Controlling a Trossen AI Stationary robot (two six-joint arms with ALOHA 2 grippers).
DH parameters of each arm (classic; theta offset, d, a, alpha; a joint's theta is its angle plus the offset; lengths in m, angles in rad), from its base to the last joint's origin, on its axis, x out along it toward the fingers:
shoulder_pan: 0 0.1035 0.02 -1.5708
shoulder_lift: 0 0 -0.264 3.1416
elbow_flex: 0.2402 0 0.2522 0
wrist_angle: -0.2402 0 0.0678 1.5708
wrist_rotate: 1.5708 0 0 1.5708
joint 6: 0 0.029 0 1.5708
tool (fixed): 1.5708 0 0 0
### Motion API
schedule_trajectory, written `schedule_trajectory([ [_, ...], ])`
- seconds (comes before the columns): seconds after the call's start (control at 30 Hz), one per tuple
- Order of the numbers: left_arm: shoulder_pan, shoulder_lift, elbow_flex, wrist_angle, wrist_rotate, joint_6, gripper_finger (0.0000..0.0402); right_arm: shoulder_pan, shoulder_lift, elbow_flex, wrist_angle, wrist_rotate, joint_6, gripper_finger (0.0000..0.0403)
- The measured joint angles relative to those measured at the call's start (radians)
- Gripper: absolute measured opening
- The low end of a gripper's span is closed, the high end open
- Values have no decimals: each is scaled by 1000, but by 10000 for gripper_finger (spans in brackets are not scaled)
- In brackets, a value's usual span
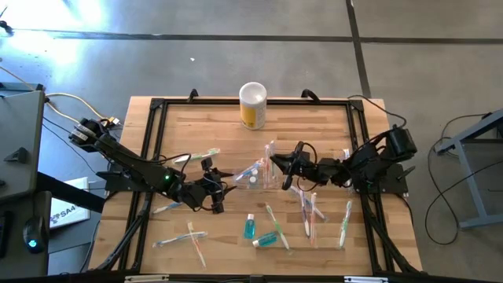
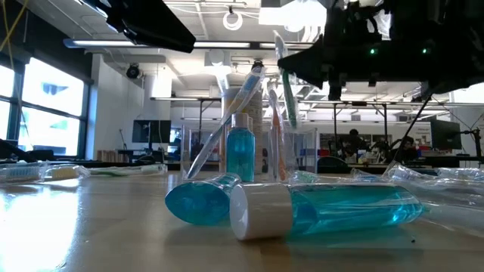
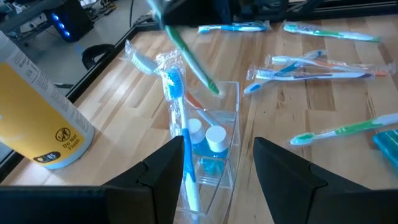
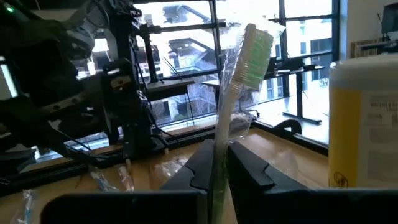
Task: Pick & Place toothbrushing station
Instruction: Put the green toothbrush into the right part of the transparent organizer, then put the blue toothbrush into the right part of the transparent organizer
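Teal tubes (image 2: 302, 208) lie nearest on the desk (image 1: 228, 134) as the right tool (image 1: 284, 163), clamped low on a light, slippery wrapped toothbrush (image 4: 239, 87), hovers above the clear holder (image 3: 214, 146); the left tool (image 3: 214, 171), fingers apart, waits just beside that tippy holder.

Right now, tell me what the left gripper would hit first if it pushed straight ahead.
Probably the clear holder with its blue toothbrush; it sits just beyond the open left gripper, though depth is uncertain.
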Motion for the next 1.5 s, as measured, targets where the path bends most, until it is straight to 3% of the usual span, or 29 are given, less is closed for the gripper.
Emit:
schedule_trajectory([
  [0.27,0,0,0,0,0,-2,187,-16,87,0,1,-4,55,31],
  [0.67,0,0,0,0,0,-2,187,-24,91,0,-80,-38,56,67],
  [0.83,0,0,0,0,0,-2,187,-24,91,0,-110,-64,55,112],
  [1.1,0,0,0,0,0,-2,187,-23,91,0,-118,-55,53,218],
  [1.27,0,0,0,-8,0,-2,187,3,62,-3,-119,-49,-78,266],
  [1.37,0,0,0,-12,5,-2,187,43,8,-3,-137,11,-169,280],
  [1.5,0,0,0,-21,33,-10,187,117,-98,-3,-190,174,-303,283],
])
